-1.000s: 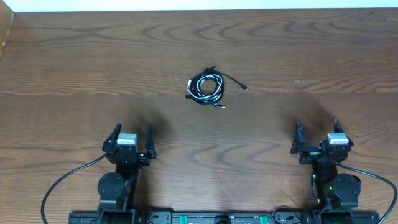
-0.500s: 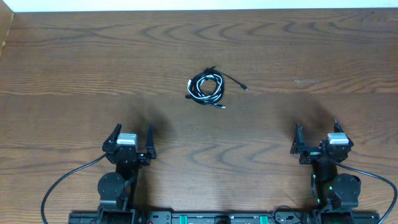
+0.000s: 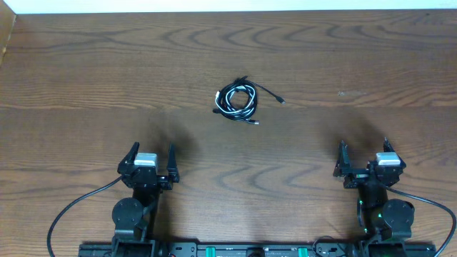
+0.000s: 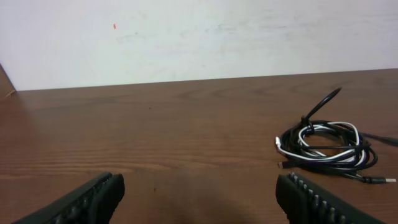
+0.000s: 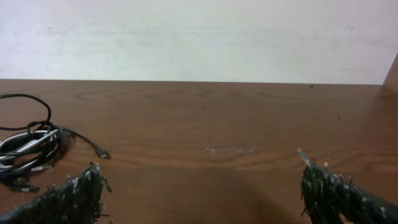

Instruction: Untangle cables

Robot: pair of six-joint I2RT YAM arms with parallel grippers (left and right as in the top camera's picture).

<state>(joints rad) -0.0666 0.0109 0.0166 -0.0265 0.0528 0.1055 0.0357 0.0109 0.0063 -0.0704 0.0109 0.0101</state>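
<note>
The cables (image 3: pixel 236 101) lie as one small, loosely wound coil on the dark wood-grain desk (image 3: pixel 86 71), a little beyond its middle and roughly midway between the two arms. Thin black cords make up most of the loops, and a white cord threads among them, showing brightest along the near and left side of the coil. One black strand trails out to the right and ends in a small plug resting flat on the wood; another short end with a plug pokes out at the near edge. From the left wrist view, one black loop arches up above the rest of the bundle. The left claw (image 3: pixel 152 148) sits near the front edge of the desk, its jaws spread wide and holding nothing. The right claw (image 3: pixel 363 143) sits opposite on the other side, also fully spread and holding nothing. Both are well apart from the coil, with only wood surface between. A pale wall (image 4: pixel 199 37) rises behind the far edge of the desk.
</note>
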